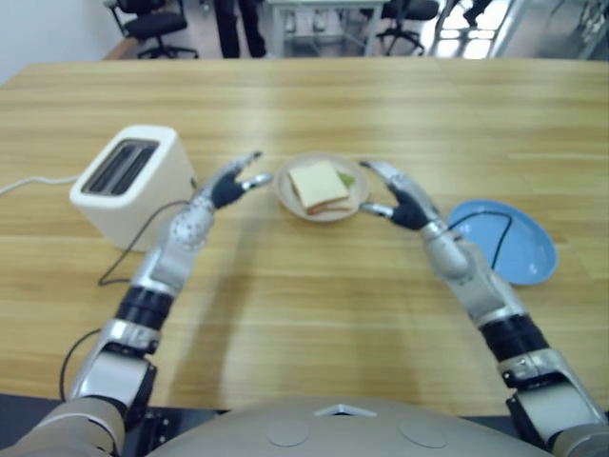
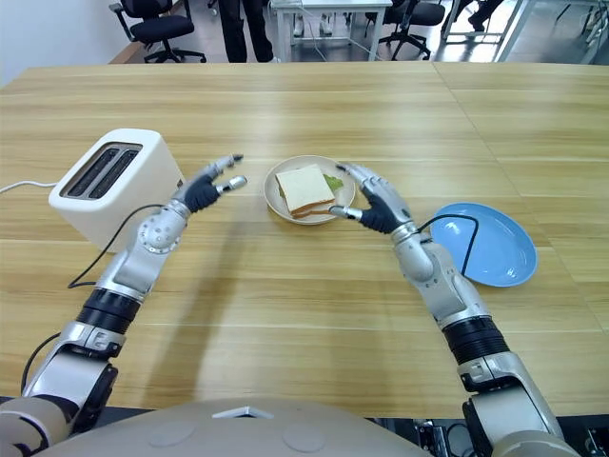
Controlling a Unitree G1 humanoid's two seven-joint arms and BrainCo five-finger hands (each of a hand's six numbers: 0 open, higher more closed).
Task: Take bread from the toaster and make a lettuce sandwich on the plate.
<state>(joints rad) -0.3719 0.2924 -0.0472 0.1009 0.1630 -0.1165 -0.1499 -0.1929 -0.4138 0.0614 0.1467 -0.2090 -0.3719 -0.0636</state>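
**Item:** sandwich (image 2: pixel 306 189), two pale square bread slices stacked, with a green lettuce leaf (image 2: pixel 333 181) showing at the right edge.
**Location:** centred on the round beige plate (image 2: pixel 309 162), mid-table.
**Status, judged:** assembly looks complete or nearly so.

**Right hand** (image 2: pixel 376 205): raised near the plate's right rim, fingers spread apart and gently arched, clasping nothing. No fingertip touches the rim.

**Left hand** (image 2: pixel 205 190): just left of the plate and apart from it, fingers extended and empty.

**White box-shaped toaster** (image 2: pixel 119 186): further left, upright, both slots looking dark and vacant.

**Flat blue round plate** (image 2: pixel 495 252): to the right of the right forearm, with a black cable (image 2: pixel 464 221) looping over it.

**Light wooden table** (image 2: pixel 285 305): bears all items.

**Risks, judged:**
- If the right hand is lowered to the rim, a sideways sweep could shove the beige plate or tip the top slice, which lies slightly askew.
- A downward press could squeeze the lettuce out.
- The cable could drag the blue plate if that arm pulls back.
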